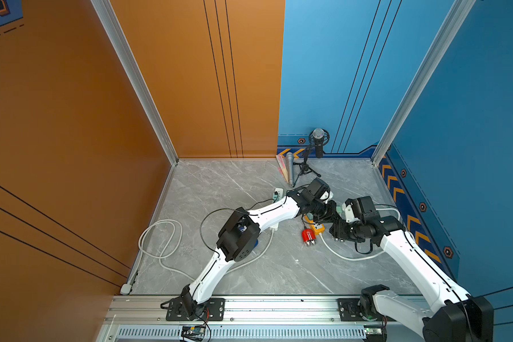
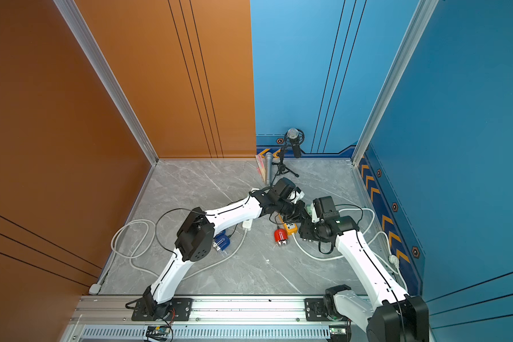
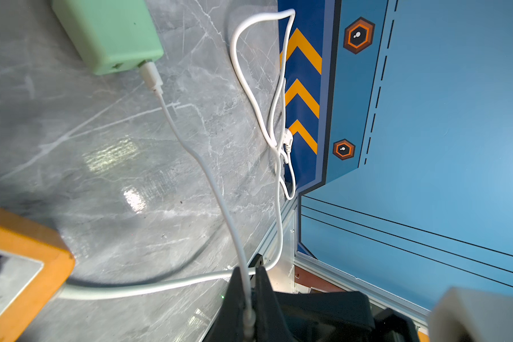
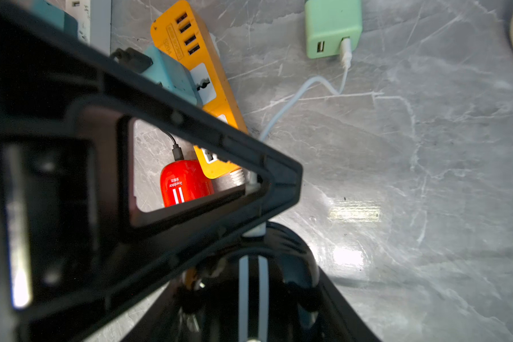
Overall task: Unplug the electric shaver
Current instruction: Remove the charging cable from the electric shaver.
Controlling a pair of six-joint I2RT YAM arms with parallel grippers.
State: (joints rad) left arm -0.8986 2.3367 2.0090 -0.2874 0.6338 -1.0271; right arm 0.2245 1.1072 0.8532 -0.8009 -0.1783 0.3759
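A black electric shaver (image 4: 251, 284) with two white stripes lies between the jaws of my right gripper (image 1: 339, 230), which is shut on it. Its shaving heads (image 1: 339, 239) poke out below the gripper in both top views. A thin white cable (image 3: 208, 174) runs from a mint green USB charger (image 3: 110, 32) to a white plug (image 4: 255, 231) that meets the shaver's end. My left gripper (image 3: 247, 271) is shut on this cable just beside the plug. One of its black fingers (image 4: 190, 133) crosses the right wrist view.
An orange power strip (image 1: 316, 226) lies by both grippers, with a red shaver (image 1: 308, 237) beside it on a black lead. A blue shaver (image 2: 221, 241) sits under the left arm. Thick white cords (image 1: 160, 237) loop over the floor. Microphones (image 1: 318, 142) stand at the back wall.
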